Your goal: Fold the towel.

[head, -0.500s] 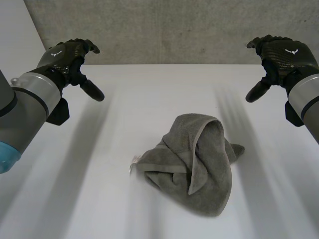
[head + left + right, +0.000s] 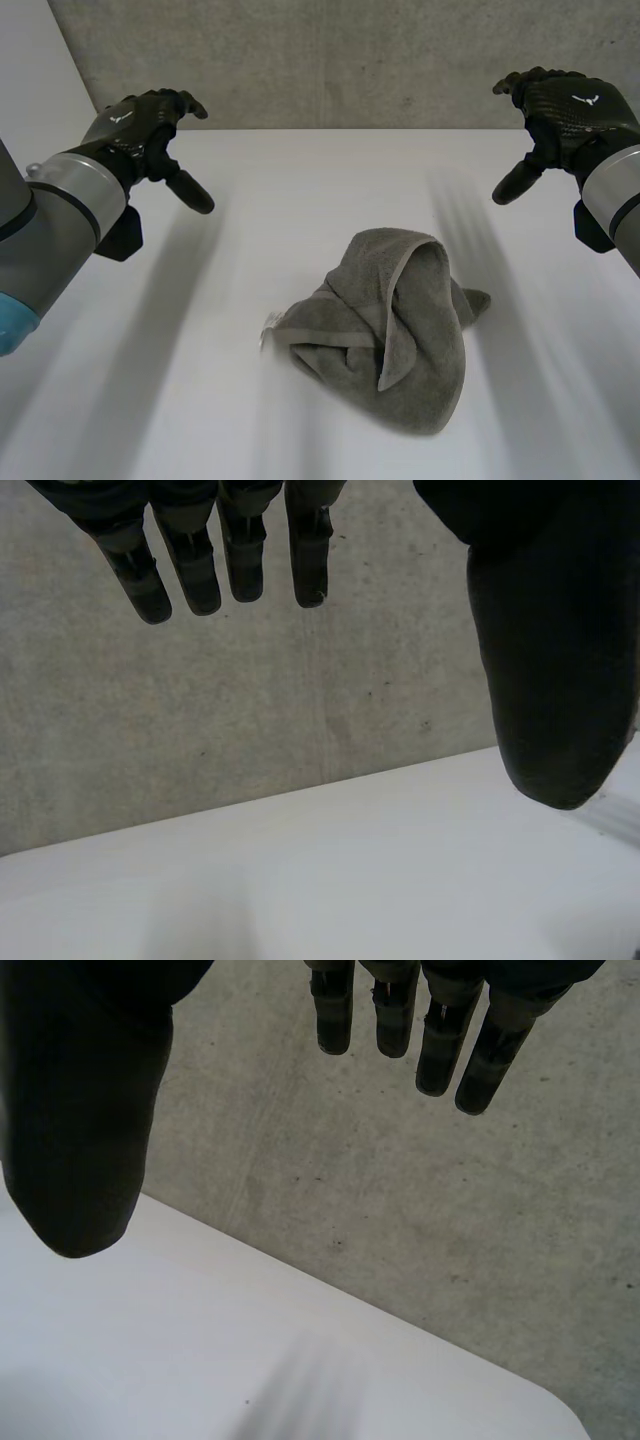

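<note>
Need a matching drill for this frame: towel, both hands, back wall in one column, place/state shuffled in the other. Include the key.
Column A
1. towel
2. left hand
3. right hand
4. wall

Column B
a. open, raised at the far right of the table
b. grey concrete, behind the table
c. crumpled in a heap, mid-table
d. open, raised at the far left of the table

Pairs: 1-c, 2-d, 3-a, 4-b

Your left hand (image 2: 135,125) and right hand (image 2: 565,108) both hover raised, well apart, fingers (image 2: 190,565) relaxed and empty.
</note>
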`<state>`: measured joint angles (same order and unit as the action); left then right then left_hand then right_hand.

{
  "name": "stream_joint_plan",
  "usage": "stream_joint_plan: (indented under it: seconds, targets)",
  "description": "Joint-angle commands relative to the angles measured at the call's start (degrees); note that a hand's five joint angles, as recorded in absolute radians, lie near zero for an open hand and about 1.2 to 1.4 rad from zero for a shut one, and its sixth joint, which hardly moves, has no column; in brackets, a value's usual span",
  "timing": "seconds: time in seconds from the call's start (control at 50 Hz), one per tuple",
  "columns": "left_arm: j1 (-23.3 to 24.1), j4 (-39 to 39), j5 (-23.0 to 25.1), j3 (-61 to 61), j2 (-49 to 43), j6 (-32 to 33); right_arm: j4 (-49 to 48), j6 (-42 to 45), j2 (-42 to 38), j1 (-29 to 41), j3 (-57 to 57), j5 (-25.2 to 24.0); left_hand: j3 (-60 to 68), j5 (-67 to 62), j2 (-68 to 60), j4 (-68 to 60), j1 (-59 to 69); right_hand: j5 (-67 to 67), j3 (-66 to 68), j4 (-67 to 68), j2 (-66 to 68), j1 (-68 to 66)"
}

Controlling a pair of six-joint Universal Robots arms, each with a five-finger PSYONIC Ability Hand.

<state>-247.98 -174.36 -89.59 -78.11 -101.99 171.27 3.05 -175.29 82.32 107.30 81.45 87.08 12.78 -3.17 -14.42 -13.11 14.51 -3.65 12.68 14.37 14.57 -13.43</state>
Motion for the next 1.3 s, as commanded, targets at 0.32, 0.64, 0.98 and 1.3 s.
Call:
stream_joint_plan:
  seconds: [0.32,0.64,0.98,1.3]
  targets:
    - [7.16,-1.24,17.17,-1.61,-8.66,-0.50,10.31,3.29,-10.07,-6.14,-2.79,-17.12,-2.78,2.45,3.70,3.11,-3.79,3.65,-2.68,-4.37,-4.57,3.43]
    - [17.17,-6.79,13.58,1.28,-11.47,-13.59,10.14,4.87,-11.57,-5.97,6.18,-16.15,-2.78,0.44,1.68,3.11,-1.78,3.65,-2.68,-4.37,-4.57,3.43]
    - [25.09,-7.05,1.96,9.11,-18.07,-13.24,6.18,-6.55,-6.82,-11.68,21.29,-16.42,-2.78,0.27,1.51,3.11,-1.61,3.65,-2.68,-4.37,-4.57,3.43]
    - [26.94,-7.14,-3.57,12.10,-23.34,-7.11,1.79,-17.01,-6.82,-8.60,23.23,-16.42,-2.78,-10.82,-9.57,3.11,9.48,-0.47,-2.68,-4.37,-0.45,-0.69]
